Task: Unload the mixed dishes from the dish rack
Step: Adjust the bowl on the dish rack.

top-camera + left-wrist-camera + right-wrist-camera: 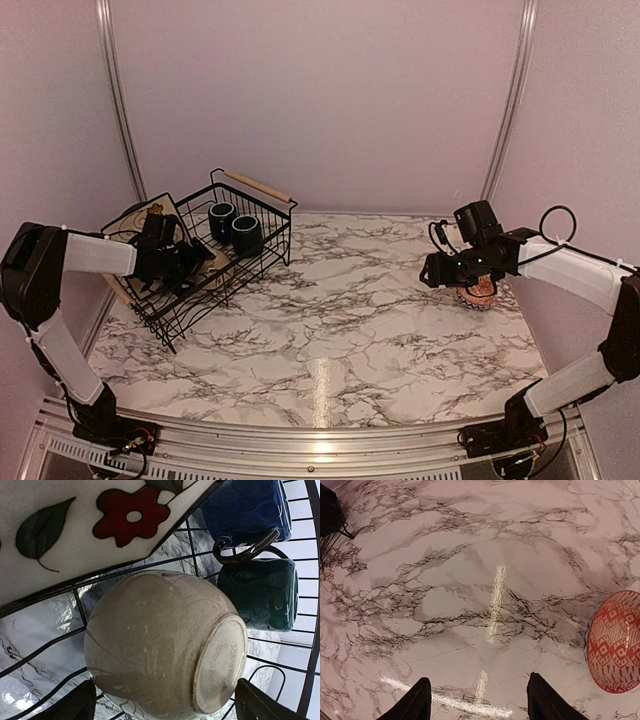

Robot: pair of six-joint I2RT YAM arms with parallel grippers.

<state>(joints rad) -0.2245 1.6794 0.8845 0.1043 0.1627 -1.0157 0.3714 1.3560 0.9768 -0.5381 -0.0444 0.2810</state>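
Marble table [380, 330]; rack [277, 240] with mugs [246, 234], apparently bowl [160, 645]

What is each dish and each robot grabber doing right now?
Left gripper, open, a finger each side of the beige bowl.
Right gripper, open, empty.
Beige bowl, in the dish rack, foot showing.
Flowered plate, leaning in the rack.
Blue mug and teal mug, side by side in the rack.
Red bowl, out on the table.

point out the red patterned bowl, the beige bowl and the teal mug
red patterned bowl [615, 642]: right wrist view, middle of its patterned surface
beige bowl [150, 640]: left wrist view, its rounded outer wall
teal mug [260, 595]: left wrist view, its side wall
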